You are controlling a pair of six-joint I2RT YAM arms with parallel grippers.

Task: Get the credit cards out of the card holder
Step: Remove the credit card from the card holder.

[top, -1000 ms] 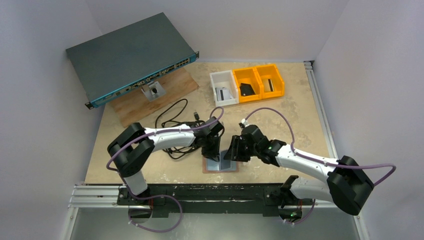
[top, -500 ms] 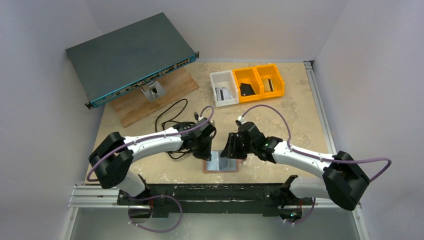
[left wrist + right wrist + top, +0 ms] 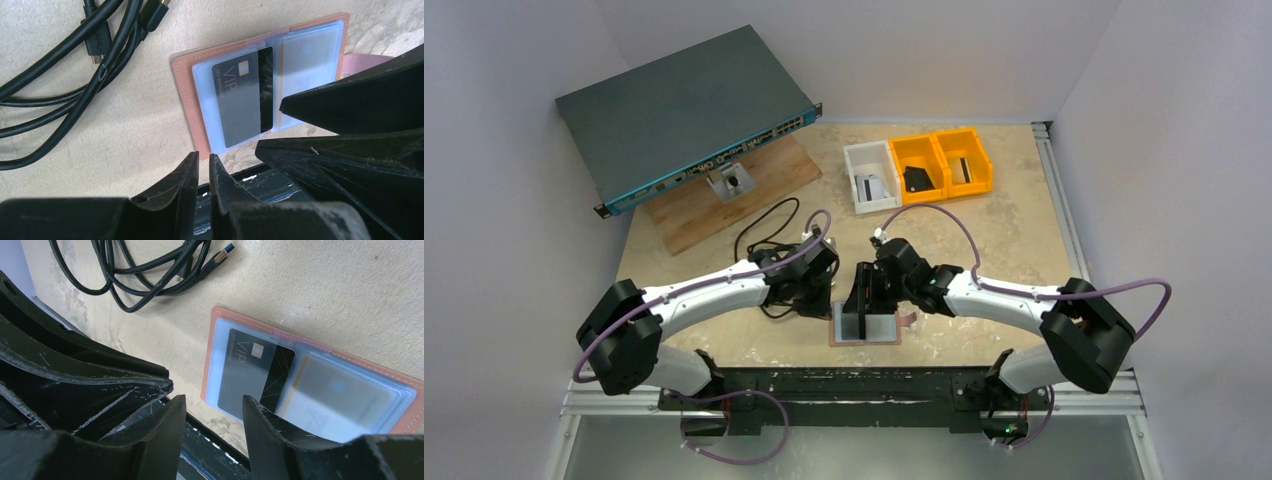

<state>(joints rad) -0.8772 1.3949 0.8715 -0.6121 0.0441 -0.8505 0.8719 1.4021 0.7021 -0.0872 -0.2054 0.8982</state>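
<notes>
The card holder (image 3: 882, 337) lies open flat near the table's front edge, pink-brown rim up (image 3: 186, 90) (image 3: 212, 360). Under its clear pockets sit the credit cards: a dark grey one marked VIP (image 3: 239, 102) (image 3: 249, 371) and a pale one (image 3: 306, 56) (image 3: 340, 395) beside it. My left gripper (image 3: 824, 305) (image 3: 204, 161) hovers at the holder's near left corner, almost shut, a thin slit with nothing in it. My right gripper (image 3: 861, 315) (image 3: 214, 407) hangs over the holder's left half, open and empty. Its black fingers (image 3: 350, 107) fill the right of the left wrist view.
Black cables (image 3: 769, 240) (image 3: 60, 80) (image 3: 150, 270) lie coiled just behind the left gripper. A network switch (image 3: 684, 110) rests on a wooden board (image 3: 754, 190) at the back left. One white bin (image 3: 871, 175) and two orange bins (image 3: 944, 160) stand at the back.
Both grippers have shifted left: the left one came off the holder to its left corner, the right one moved over the holder. The right jaws have widened.
</notes>
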